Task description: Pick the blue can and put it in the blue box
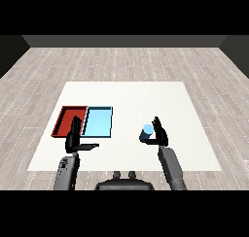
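The blue can stands upright on the white table, right of the middle. My right hand is open at its right side, thumb and fingers not yet wrapping it. The light blue tray lies left of the can with nothing in it. My left hand hovers at the near edge of the two trays, fingers straight and pointing up, thumb stretched out to the right, holding nothing.
A red tray lies against the left side of the light blue tray; my left hand overlaps its near right corner. The white table spreads out behind and to the right of the can.
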Available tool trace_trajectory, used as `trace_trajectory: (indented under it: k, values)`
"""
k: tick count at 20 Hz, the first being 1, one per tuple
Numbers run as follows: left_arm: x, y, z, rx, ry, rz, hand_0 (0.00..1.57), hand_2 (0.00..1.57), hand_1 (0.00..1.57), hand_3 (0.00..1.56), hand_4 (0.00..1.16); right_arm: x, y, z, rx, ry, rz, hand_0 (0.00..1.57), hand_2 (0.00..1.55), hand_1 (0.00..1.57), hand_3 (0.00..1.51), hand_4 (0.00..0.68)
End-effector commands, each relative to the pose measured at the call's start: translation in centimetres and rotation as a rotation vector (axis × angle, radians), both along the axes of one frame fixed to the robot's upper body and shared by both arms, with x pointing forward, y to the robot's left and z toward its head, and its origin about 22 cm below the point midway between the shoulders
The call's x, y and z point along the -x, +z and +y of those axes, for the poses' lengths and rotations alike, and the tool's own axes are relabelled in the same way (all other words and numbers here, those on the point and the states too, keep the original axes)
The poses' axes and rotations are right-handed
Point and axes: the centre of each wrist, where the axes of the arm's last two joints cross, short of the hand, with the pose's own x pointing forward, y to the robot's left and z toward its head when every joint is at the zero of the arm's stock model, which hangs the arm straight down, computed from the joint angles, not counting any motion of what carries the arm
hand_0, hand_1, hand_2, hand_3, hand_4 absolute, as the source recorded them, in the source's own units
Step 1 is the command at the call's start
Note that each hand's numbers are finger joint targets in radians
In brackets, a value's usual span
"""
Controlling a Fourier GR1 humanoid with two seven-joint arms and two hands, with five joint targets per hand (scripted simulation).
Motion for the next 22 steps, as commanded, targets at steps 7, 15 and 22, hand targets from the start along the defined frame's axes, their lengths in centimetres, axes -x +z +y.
trace_trajectory:
  k: [7, 15, 22]
  values:
    - [0.9, 0.3, -0.7, -0.006, 0.004, -0.004, 0.00, 0.00, 0.00, 0.00, 0.00, -0.1, -1.3, 0.4, -0.053, -0.016, 0.023, 0.00, 0.00, 0.00, 0.00, 0.000]
    - [0.0, -0.1, -0.4, 0.019, 0.001, 0.001, 0.00, 0.00, 0.00, 0.00, 0.00, -2.4, -0.1, 1.8, -0.089, 0.011, 0.037, 0.00, 0.00, 0.00, 0.00, 0.000]
    - [0.3, -0.8, -1.5, -0.019, 0.006, -0.001, 0.00, 0.00, 0.00, 0.00, 0.00, -1.2, -2.2, 2.4, -0.050, -0.005, 0.052, 0.00, 0.00, 0.00, 0.00, 0.000]
